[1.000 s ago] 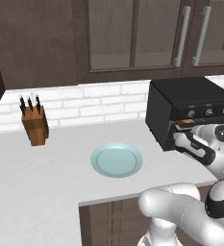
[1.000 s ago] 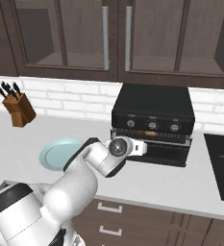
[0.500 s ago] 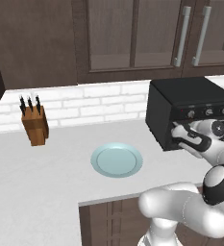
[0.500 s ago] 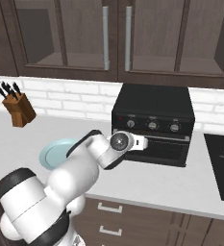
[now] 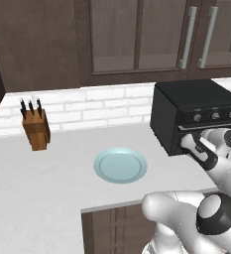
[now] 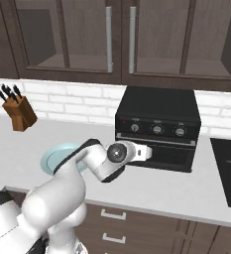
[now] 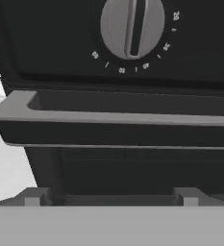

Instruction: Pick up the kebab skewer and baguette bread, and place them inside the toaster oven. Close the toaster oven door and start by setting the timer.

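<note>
Reaching forward over the tabletop [image 5: 47,183], our white arm stretches nearly level toward the front of the toaster oven [image 6: 156,106], its wrist turned so the end effector [image 6: 147,153] points straight at the toaster oven door [image 6: 171,155]. We see the door shut, its silver bar handle [image 7: 113,113] running across the hand view just below a round silver knob [image 7: 131,26] ringed with small white marks. From the right base view the end effector sits close against the left part of the door, under the row of three knobs; from the left base view the arm's wrist covers part of the oven's front. We read the two grey fingertips [image 7: 34,196] as spread wide, one at each side of the hand view, with nothing between them and the door's dark window ahead. Whether they touch the door we cannot tell. Behind the arm, a pale blue plate [image 5: 120,165] lies flat on the tabletop, well apart from the oven. A wooden knife block [image 5: 36,130] stands farther left near the white brick wall, beneath dark cabinets with glass fronts [image 6: 117,37].
</note>
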